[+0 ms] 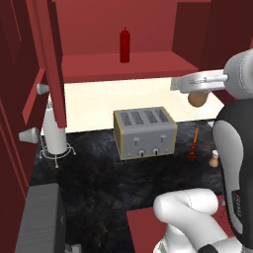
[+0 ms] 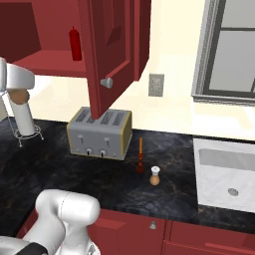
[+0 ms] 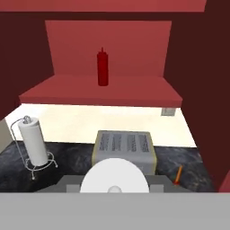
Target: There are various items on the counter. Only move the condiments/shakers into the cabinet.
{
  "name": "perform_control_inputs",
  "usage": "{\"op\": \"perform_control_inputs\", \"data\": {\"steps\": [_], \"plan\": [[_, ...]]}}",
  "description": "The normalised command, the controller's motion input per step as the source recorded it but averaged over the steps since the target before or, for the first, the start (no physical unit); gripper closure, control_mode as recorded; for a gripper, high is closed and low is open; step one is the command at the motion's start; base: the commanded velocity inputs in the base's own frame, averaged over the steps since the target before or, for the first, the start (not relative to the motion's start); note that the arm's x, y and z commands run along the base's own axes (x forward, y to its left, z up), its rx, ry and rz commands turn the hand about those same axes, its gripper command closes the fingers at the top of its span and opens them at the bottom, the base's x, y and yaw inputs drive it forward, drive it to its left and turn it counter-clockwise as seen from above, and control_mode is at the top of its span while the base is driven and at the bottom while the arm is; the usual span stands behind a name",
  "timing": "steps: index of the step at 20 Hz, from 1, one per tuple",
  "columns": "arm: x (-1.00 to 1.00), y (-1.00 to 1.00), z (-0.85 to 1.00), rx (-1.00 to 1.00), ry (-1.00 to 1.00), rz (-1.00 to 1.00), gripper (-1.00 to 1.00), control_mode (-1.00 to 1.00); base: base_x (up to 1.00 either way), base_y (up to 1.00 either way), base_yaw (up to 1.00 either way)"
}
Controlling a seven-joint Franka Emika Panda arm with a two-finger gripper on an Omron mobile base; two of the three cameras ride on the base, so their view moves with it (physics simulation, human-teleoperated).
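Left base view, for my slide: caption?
Tool carries a tan shaker toward the cabinet shelf holding the red bottle.

One bottle (image 1: 124, 45), two shakers (image 2: 155, 176), one toaster (image 1: 145, 132)

The grey four-slot toaster (image 2: 99, 133) stands on the black marbled worktop (image 2: 60, 169), with the slim dark red squeeze bottle (image 2: 75, 44) on the red cabinet shelf (image 2: 45, 62) above and behind it, the thin orange candle in its dark red candlestick (image 2: 140, 155) and a small tan shaker (image 2: 155, 176) to its right, and the white paper-towel roll on its wire stand (image 2: 22, 119) to its left.
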Motion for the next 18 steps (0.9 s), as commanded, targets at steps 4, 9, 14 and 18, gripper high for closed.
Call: {"op": "perform_control_inputs", "data": {"steps": [4, 9, 14, 18], "plan": [[0.42, -0.29, 0.00, 0.00, -0.15, 0.00, 1.00, -1.00, 0.00, 0.00, 0.00], [0.60, -0.11, 0.03, 0.00, -0.07, -0.01, 1.00, -1.00, 0.00, 0.00, 0.00], [0.72, 0.00, 0.04, 0.00, 0.00, -0.08, 1.00, -1.00, 0.00, 0.00, 0.00], [0.67, 0.00, 0.13, 0.00, 0.00, -0.12, 1.00, -1.00, 0.00, 0.00, 0.00]]}}
